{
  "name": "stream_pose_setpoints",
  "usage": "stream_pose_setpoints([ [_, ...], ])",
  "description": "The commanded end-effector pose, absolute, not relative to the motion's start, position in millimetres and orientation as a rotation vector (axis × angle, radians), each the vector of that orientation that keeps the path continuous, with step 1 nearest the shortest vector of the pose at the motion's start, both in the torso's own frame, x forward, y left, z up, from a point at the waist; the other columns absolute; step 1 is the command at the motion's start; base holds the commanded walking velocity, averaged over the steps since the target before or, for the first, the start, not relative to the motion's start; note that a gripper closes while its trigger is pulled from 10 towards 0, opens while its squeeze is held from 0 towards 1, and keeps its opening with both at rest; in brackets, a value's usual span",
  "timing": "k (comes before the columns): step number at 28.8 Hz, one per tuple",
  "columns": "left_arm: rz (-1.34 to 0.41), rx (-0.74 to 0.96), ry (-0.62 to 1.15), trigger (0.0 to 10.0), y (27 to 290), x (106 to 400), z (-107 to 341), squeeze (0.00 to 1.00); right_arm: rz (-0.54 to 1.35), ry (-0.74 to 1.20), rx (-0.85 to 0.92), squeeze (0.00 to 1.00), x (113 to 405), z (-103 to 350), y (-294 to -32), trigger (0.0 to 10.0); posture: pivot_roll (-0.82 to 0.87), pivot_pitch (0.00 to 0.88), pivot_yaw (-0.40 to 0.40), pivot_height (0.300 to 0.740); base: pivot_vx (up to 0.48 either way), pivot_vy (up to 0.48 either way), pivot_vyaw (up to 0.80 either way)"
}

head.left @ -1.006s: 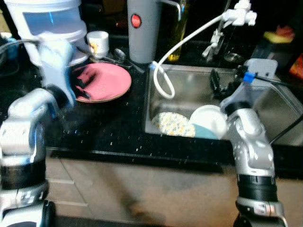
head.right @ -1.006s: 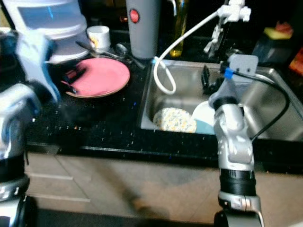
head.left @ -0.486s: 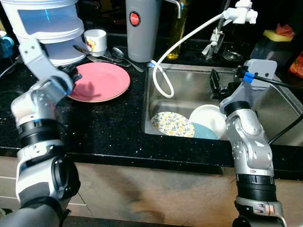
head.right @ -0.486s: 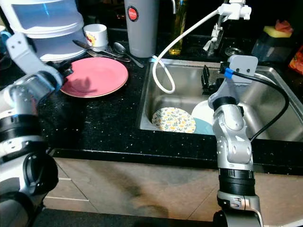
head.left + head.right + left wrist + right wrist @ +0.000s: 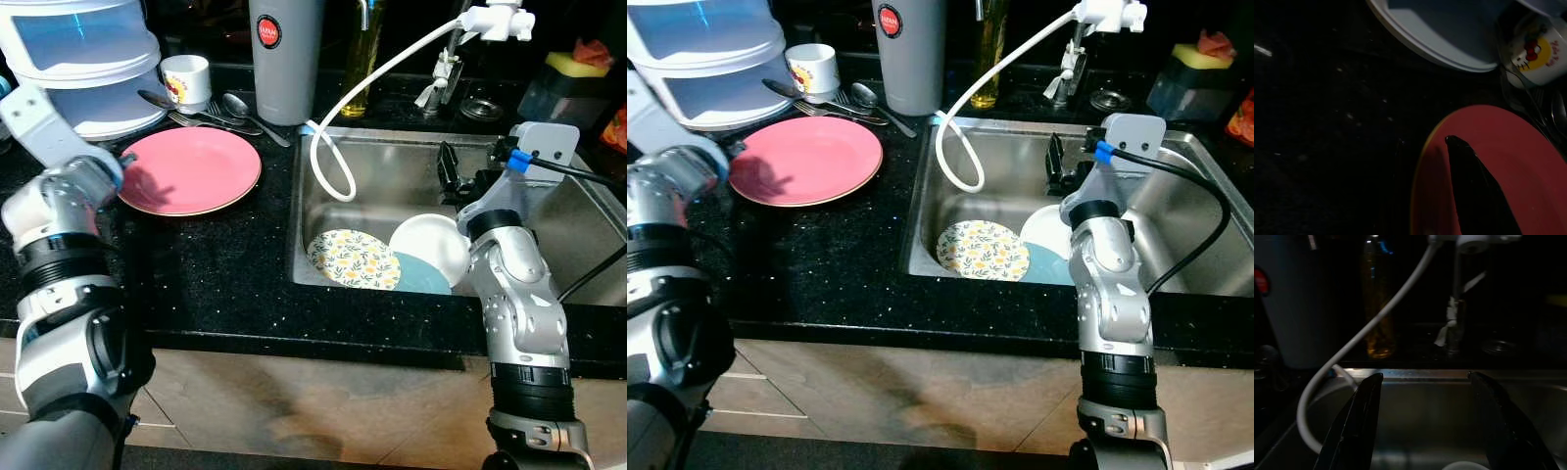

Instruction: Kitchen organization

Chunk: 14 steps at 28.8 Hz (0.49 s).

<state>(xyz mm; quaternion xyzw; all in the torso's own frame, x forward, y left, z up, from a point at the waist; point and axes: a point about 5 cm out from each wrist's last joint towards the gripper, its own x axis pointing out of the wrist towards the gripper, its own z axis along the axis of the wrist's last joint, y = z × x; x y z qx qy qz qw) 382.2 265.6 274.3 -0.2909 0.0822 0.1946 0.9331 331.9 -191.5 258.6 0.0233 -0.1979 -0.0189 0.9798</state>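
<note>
A pink plate point(image 5: 191, 169) lies on the black counter point(image 5: 216, 274), left of the steel sink point(image 5: 323, 196). In the sink lie a floral plate point(image 5: 353, 259), a white bowl point(image 5: 431, 245) and a teal plate point(image 5: 423, 277). My left gripper point(image 5: 125, 157) is at the pink plate's left rim. The left wrist view shows it point(image 5: 1422, 142) open, one black finger point(image 5: 1469, 196) over the plate point(image 5: 1518, 161) and the other faint in the dark beside the rim. My right gripper point(image 5: 449, 171) hangs open and empty above the white bowl; it point(image 5: 1425, 377) points toward the sink's back wall.
At the back of the counter stand a white and blue container point(image 5: 88, 59), a mug point(image 5: 184, 76), spoons point(image 5: 211, 106), a grey canister point(image 5: 284, 54) and an oil bottle point(image 5: 361, 54). A white hose point(image 5: 377, 83) loops from the faucet point(image 5: 495, 18) into the sink.
My left arm has drawn back to the left, from over the pink plate to its left rim. The right arm has stayed in place. The view has shifted slightly.
</note>
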Motion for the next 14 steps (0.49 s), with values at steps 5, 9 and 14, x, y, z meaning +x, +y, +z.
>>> stream_pose_setpoints([
  [5, 0.306, -0.686, 0.221, 10.0, 259, 383, 271, 0.00, -0.031, -0.401, 0.056, 0.00, 334, 260, -190, 10.0, 0.18, 0.073, 0.011, 0.740, 0.000, 0.000, 0.00],
  [9, 0.243, -0.715, 0.240, 10.0, 254, 384, 269, 0.00, 0.016, -0.399, 0.040, 0.00, 333, 261, -185, 10.0, 0.17, 0.075, 0.017, 0.740, 0.000, 0.000, 0.00],
  [14, 0.220, -0.708, 0.251, 10.0, 252, 383, 269, 0.00, 0.262, -0.315, 0.010, 0.00, 326, 249, -158, 10.0, 0.17, 0.078, 0.014, 0.740, 0.000, 0.000, 0.00],
])
